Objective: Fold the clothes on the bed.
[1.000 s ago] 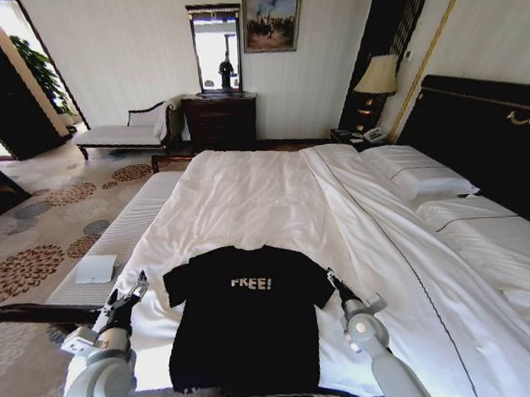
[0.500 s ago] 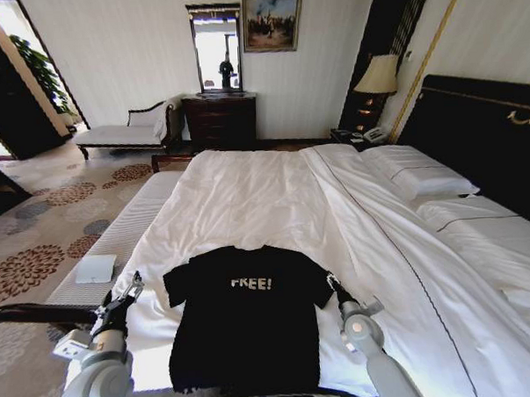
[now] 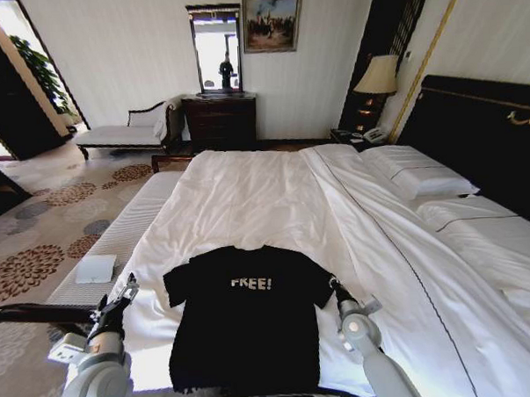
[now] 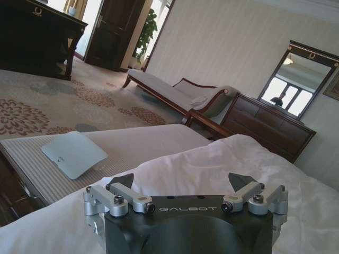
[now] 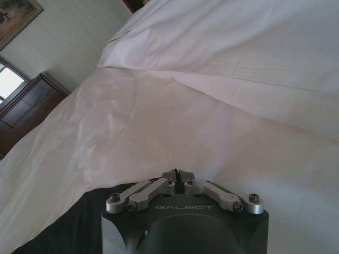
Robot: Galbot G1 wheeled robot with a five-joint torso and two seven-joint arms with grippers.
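While 1 T-shirt (image 3: 244,322) lies flat on the bed (image 3: 274,198), left gripper (image 4: 183,182) gapes, right gripper (image 5: 178,175) pinched closed.

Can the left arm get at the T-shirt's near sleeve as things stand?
Probably yes. The left gripper, fingers open, sits over the duvet at the edge of the bed, apart from the T-shirt, and bare white duvet lies between it and the sleeve.
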